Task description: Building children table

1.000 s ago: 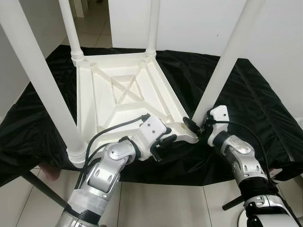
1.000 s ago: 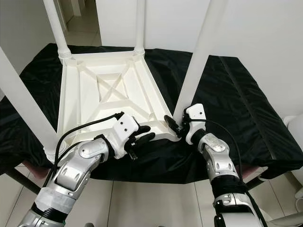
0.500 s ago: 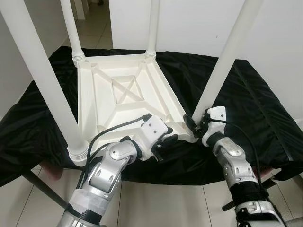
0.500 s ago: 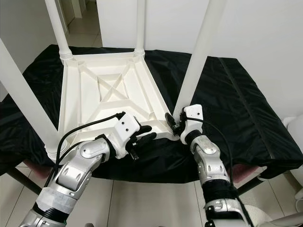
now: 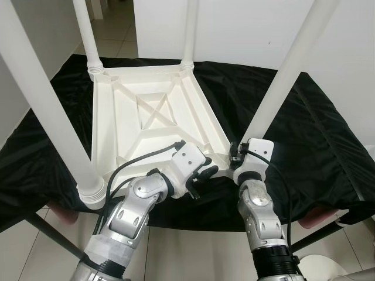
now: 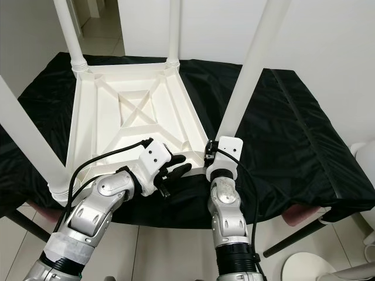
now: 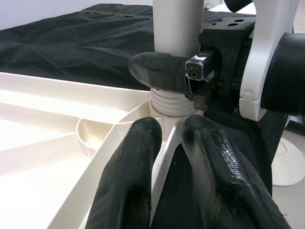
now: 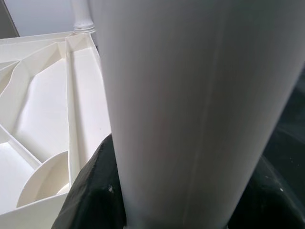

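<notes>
Head view: right claw (image 5: 237, 153) now clamped round leg (image 5: 280, 85); left claw (image 5: 202, 175) pinching tabletop rim (image 5: 206, 171)

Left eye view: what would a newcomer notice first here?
The white table top lying upside down on the black cloth, four legs pointing up. Next, the right gripper closed around the near-right leg at its base, and the left gripper pinching the near rim beside it.
</notes>
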